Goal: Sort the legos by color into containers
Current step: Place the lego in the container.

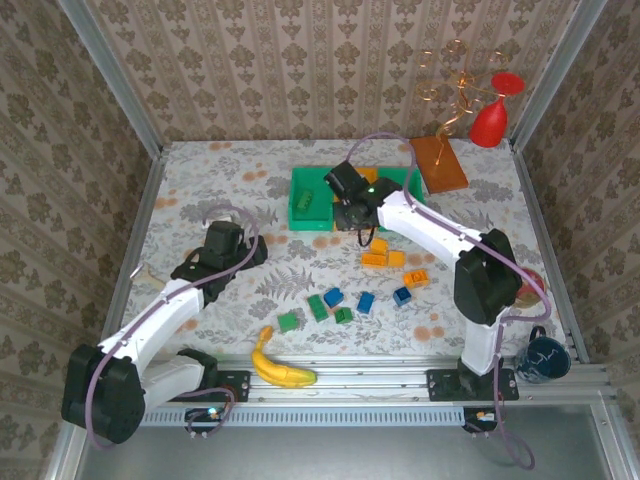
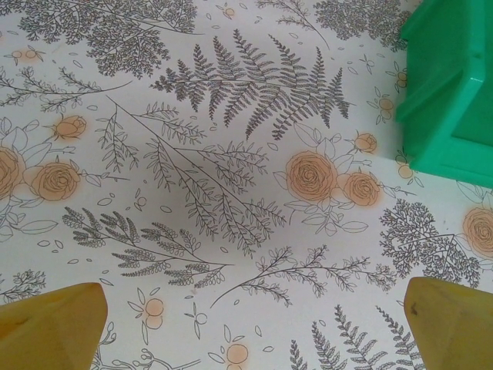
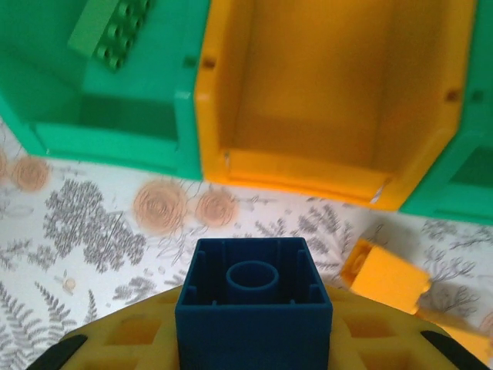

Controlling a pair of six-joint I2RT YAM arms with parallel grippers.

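Right gripper (image 1: 356, 222) is clamped on 1 blue brick (image 3: 254, 308), hollow underside toward the wrist camera. It's held over the cloth just short of the orange bin's (image 3: 339, 100) near rim.

3 bins sit in a row, walls touching: left green bin (image 3: 115, 131), orange bin, right green bin (image 3: 454, 181). 1 green brick (image 3: 112, 31) lies inside the left green bin. 1 orange brick (image 3: 385, 277) lies on the cloth near the orange bin's front right corner.

Left gripper (image 2: 254, 331) has its jaws wide apart, fingertips (image 2: 54, 327) over bare cloth. The left green bin's corner is ahead and to the right, well apart from the fingers.

Loose on the table (image 1: 200, 190):
- orange bricks (image 1: 375, 258), nearest the bins
- blue bricks (image 1: 365, 302) and green bricks (image 1: 317, 307), closer to the front rail

Banana (image 1: 280, 368) lies along the front rail. Brown board (image 1: 438, 163) is just beside the right green bin, near the far right corner. On the left half of the table, a beige object lies by the side rail.
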